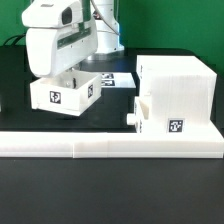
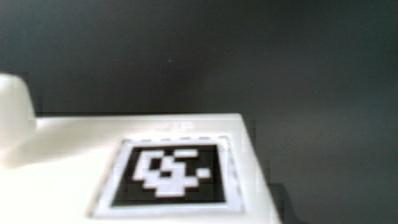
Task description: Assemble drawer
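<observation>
A small open-topped white tray with black-and-white tags on two sides sits at the exterior view's left. My gripper reaches down into or onto it, and its fingertips are hidden by the hand and the tray wall. The wrist view shows only a close, blurred tag on a white tray face, with no fingers visible. The large white housing stands at the right. A second tray sits partly in its lower opening, its knob sticking out to the left.
A long low white border wall runs along the front, touching the housing's base. The marker board lies flat behind the tray, beside the housing. The arm's base stands at the back. The table is dark.
</observation>
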Tool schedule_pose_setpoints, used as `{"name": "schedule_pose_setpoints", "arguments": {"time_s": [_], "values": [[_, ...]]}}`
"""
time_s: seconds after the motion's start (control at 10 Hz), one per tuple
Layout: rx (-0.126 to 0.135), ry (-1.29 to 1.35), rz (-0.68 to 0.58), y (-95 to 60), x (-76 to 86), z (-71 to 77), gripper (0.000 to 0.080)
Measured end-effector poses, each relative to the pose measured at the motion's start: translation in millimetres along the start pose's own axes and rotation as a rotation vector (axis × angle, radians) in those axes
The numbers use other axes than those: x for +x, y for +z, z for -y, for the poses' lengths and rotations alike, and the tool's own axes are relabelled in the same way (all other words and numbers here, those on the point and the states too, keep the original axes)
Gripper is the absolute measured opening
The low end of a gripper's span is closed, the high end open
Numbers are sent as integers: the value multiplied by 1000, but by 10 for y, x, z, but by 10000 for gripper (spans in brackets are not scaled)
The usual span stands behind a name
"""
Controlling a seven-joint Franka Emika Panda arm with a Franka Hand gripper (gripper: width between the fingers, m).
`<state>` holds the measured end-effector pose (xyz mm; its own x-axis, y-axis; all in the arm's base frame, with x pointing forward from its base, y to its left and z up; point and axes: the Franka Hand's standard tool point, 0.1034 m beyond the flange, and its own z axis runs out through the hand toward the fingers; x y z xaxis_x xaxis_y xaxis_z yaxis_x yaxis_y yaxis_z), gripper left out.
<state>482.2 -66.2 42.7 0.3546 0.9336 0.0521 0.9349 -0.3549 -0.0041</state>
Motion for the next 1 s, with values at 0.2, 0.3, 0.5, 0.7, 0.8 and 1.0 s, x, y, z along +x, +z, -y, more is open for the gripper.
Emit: {"name": "schedule_pose_setpoints", "arguments": {"time_s": [0.2, 0.3, 0.5, 0.7, 0.8, 1.0], "values": [[16, -142, 8, 8, -37, 19, 42], [41, -195, 23, -48, 4, -40, 42], [48, -205, 22, -163, 142, -230, 42], [43, -219, 14, -190, 234, -403, 42], [45, -217, 14, -178, 225, -388, 42], [47, -217, 15, -170, 222, -384, 42]]}}
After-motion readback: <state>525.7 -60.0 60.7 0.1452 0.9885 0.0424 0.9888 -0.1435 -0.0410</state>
